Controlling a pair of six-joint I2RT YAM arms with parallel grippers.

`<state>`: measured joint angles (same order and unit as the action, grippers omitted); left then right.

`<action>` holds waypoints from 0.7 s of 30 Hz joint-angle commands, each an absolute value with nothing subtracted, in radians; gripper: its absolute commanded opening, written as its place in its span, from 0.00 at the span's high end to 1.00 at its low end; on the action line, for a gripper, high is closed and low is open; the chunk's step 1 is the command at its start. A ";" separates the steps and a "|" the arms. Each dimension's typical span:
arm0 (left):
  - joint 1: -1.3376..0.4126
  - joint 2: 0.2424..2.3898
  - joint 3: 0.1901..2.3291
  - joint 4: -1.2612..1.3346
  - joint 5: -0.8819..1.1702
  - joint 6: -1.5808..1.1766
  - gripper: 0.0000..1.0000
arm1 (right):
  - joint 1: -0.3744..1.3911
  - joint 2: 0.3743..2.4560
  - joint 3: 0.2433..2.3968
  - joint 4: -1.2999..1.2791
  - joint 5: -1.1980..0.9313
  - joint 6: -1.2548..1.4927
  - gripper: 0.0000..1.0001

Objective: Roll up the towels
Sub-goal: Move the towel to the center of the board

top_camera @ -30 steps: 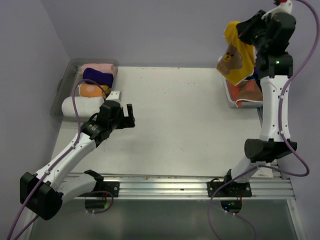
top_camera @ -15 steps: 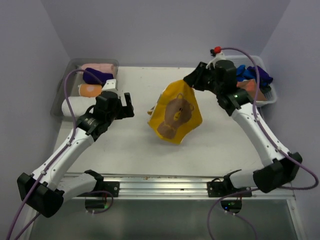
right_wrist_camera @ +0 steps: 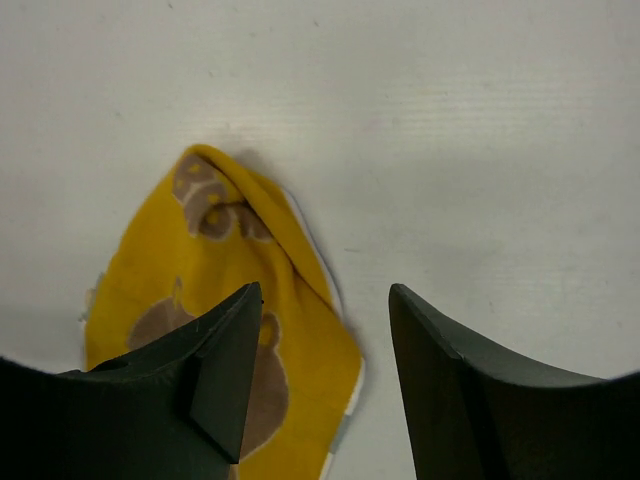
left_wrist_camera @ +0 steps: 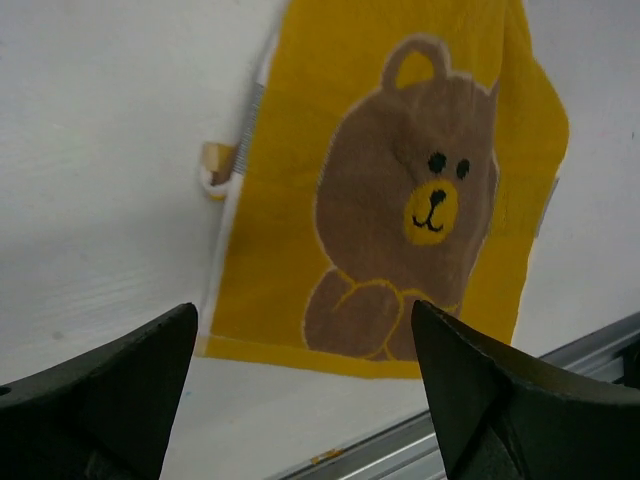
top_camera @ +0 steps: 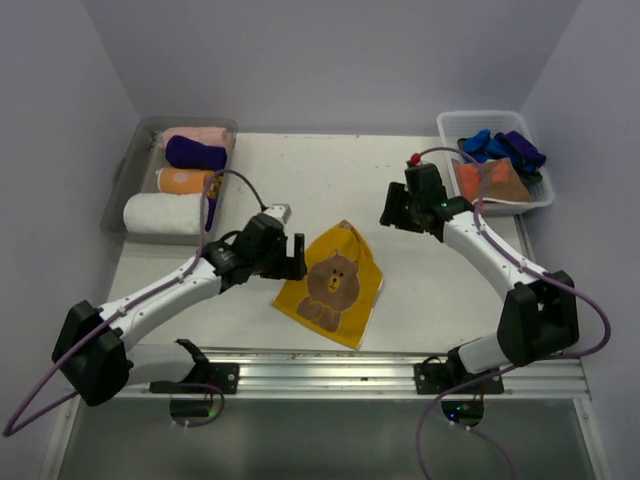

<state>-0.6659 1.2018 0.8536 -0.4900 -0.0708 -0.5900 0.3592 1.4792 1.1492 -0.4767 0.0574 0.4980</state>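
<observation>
The mustard-yellow cloth towel with a brown bear print (top_camera: 330,285) lay loose and skewed on the white tabletop (top_camera: 330,180), near the front rail, with its far corner folded over itself. Judged risk: rolling from this state would trap the fold and produce a lopsided roll, and a pinch on one edge alone could drag the cloth toward the rail. The left end effector (top_camera: 284,256) hovered just beside the towel's left edge, jaws wide and empty. The right end effector (top_camera: 393,214) stood beyond the far corner, jaws parted, gripping nothing.
</observation>
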 commanded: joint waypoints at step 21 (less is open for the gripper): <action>-0.576 1.667 0.992 -0.491 -0.224 -0.565 1.00 | 0.354 1.275 0.815 -0.445 0.048 0.538 0.42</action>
